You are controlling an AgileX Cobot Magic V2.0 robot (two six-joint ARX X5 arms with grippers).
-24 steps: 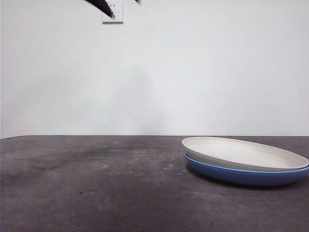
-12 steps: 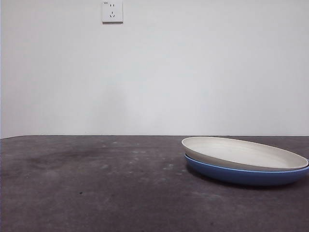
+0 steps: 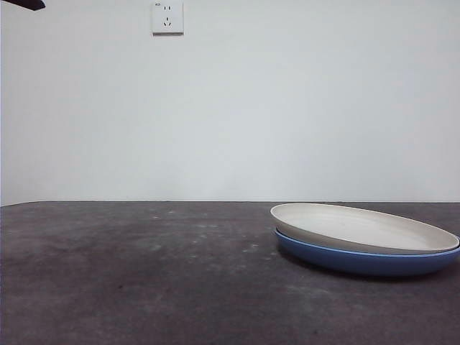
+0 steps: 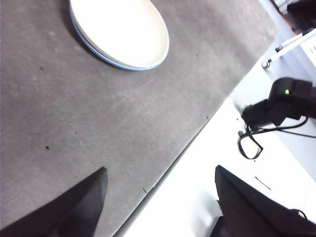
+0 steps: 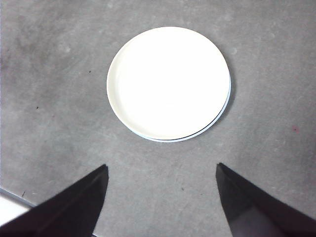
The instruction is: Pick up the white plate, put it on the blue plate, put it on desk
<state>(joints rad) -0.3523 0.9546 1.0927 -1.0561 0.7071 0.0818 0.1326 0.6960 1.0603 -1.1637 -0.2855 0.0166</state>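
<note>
Blue plate [image 5: 217, 121] mostly under white plate [image 5: 168, 81].

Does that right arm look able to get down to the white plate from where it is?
Probably yes. The right gripper hangs above the white plate with open jaws, and nothing lies between them; the plate sits uncovered on the blue plate.

looks like a robotics lab or test room, not a home. bare white wall [image 3: 287, 108] with a lone power socket [image 3: 167, 17], a plain dark grey desk [image 3: 144, 273], and off its edge a black clamp-mounted device with a green led [image 4: 284, 101] and loose cable [image 4: 252, 143].
</note>
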